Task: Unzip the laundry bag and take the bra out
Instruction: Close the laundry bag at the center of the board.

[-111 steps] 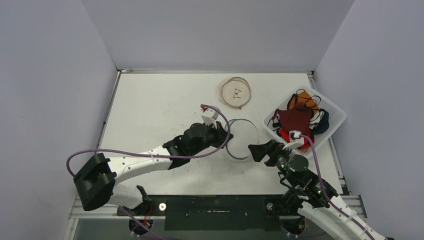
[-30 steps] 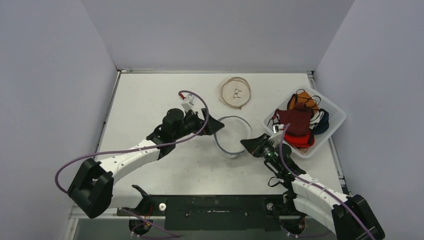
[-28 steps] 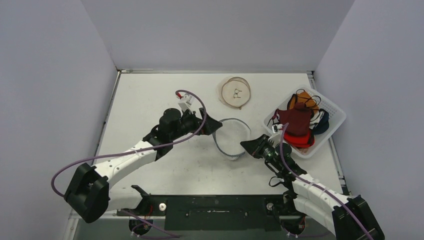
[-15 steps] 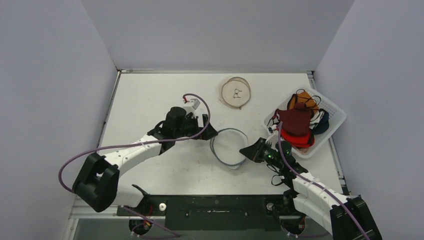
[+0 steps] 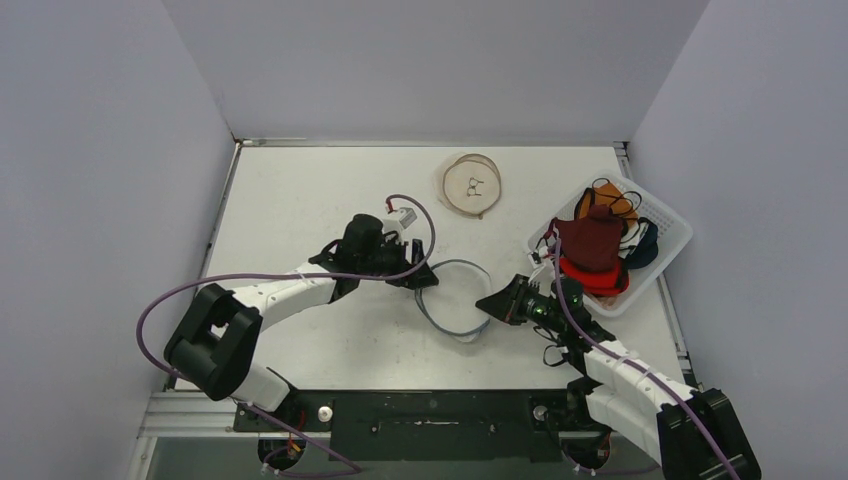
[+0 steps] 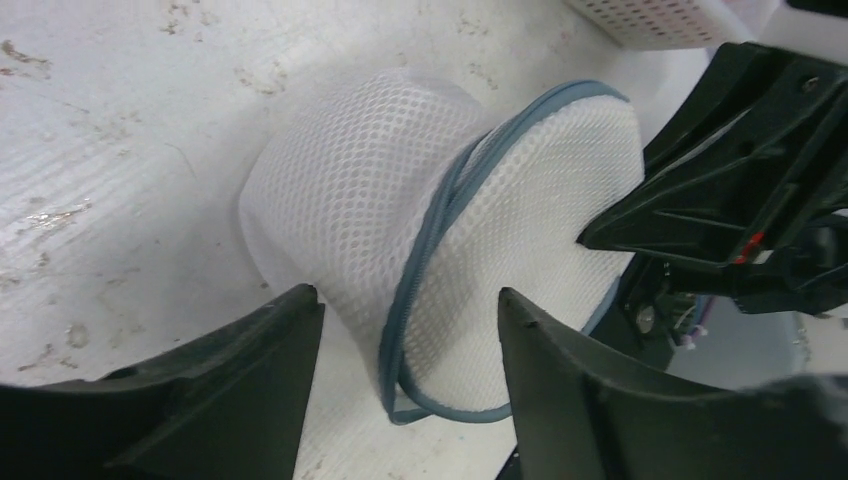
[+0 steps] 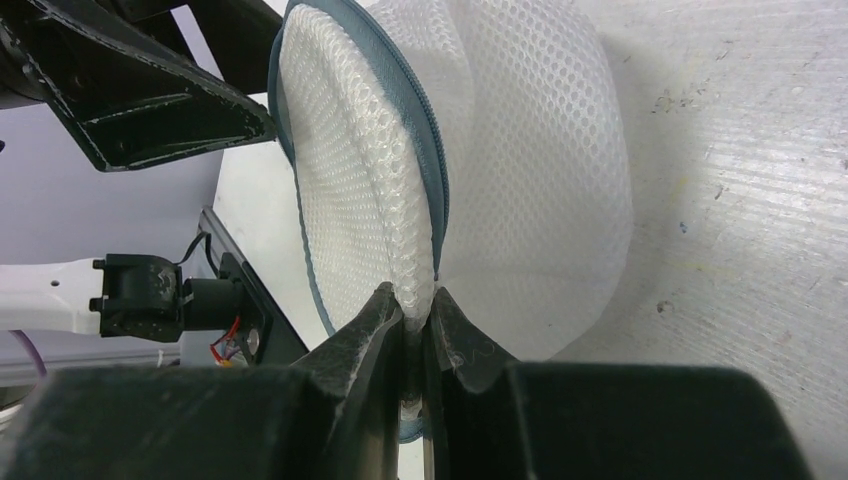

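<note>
- Since the earlier top views, the left gripper (image 5: pixel 424 278) has pulled away from the laundry bag (image 5: pixel 455 300) and swung back in. It now sits at the bag's side, opposite the right gripper (image 7: pixel 415 300).
- Over the same stretch the bag has slid a little across the table (image 5: pixel 300 190), toward the arm bases.
- Left gripper: the jaws stand wide apart and hold nothing. In its wrist view the mesh bag lies just ahead of the fingertips and in line with the gap between them. Whether either finger touches the mesh cannot be told.
- Right gripper: it is pinched closed on a fold of mesh at the bag's edge, right by the blue-grey zipper (image 6: pixel 430 250), and holds that edge up off the table.
- Done so far, as a judgement: the bag is secured and steadied on one side.
- The zipper tape curves round the bag with no clear gap showing, so how far it is unzipped cannot be told.
- No bra can be made out through the mesh.
- A beige round item (image 5: pixel 472 185) lies well beyond the left gripper, and a basket (image 5: pixel 680 232) of coloured garments sits just beyond the right gripper.
- Left to do, likely: find the zipper pull, open the bag and draw the bra out.
</note>
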{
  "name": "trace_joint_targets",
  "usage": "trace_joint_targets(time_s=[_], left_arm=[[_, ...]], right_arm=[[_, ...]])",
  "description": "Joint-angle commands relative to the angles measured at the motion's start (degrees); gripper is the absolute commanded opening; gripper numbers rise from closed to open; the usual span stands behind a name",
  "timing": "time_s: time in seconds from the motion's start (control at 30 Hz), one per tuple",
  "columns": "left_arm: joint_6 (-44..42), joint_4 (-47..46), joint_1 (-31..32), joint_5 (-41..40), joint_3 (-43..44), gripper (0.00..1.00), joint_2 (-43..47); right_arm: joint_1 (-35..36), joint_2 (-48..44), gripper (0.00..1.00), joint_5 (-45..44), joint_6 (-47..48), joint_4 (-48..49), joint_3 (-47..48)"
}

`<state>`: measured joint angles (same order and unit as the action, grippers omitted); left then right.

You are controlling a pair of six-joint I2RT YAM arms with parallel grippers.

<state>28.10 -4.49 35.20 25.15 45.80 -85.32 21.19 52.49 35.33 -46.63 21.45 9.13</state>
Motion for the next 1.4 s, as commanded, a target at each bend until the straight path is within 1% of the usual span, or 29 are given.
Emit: trace_joint_targets(time_s=[0.0,0.17,0.3,0.33,0.4,0.47,0.57,0.73,0.93,1.07,1.13,1.37], left_arm=[[2.22,-8.05,-0.05,5.64,-0.4,0.56,0.13],[6.64,-13.85,1.25,6.04,-5.85,0.32,3.25],[9.14,-16.35,2.97,4.37,-8.52,0.21,6.44],[9.92,-17.25,3.29,3.9,-9.08,0.17,7.29],[12.06,-18.31,3.82,2.43,-10.13,0.06,9.49],[13.77,-18.78,4.35,0.74,-10.86,0.0,12.03],[16.53,-17.05,5.31,-1.67,-10.89,0.0,15.86],[23.11,-12.7,6.51,-2.86,-10.06,0.0,19.67],[30.97,-16.62,6.98,-2.06,-15.29,0.0,17.12],[33.94,-22.04,7.36,-4.2,-20.29,0.0,14.16],[33.6,-22.48,8.03,-6.63,-21.68,0.0,13.13],[32.92,-21.97,10.05,-12.97,-24.78,0.0,11.61]], right_arm=[[-0.67,-0.11,0.05,2.69,0.47,2.52,3.05],[-0.68,-2.0,0.05,3.44,-0.51,-1.16,5.8],[-0.62,-3.68,0.05,3.48,0.0,-7.11,9.65],[-0.54,-4.05,0.05,3.48,0.43,-8.91,10.71],[-0.54,-4.95,0.05,3.44,1.4,-12.56,13.01],[-0.49,-5.73,0.05,2.74,2.55,-16.74,15.24],[-0.42,-6.24,0.05,1.76,3.46,-22.7,18.2],[-0.21,-5.53,0.05,-0.21,2.28,-30.42,21.91],[-0.02,-2.95,0.05,-4.75,3.34,-38.16,24.36],[0.53,-2.4,0.05,-6.22,3.32,-38.09,22.88],[1.58,-2.27,0.05,-6.75,2.78,-36.64,21.66],[10.52,2.39,0.05,-14.0,1.44,-31.64,18.68]])
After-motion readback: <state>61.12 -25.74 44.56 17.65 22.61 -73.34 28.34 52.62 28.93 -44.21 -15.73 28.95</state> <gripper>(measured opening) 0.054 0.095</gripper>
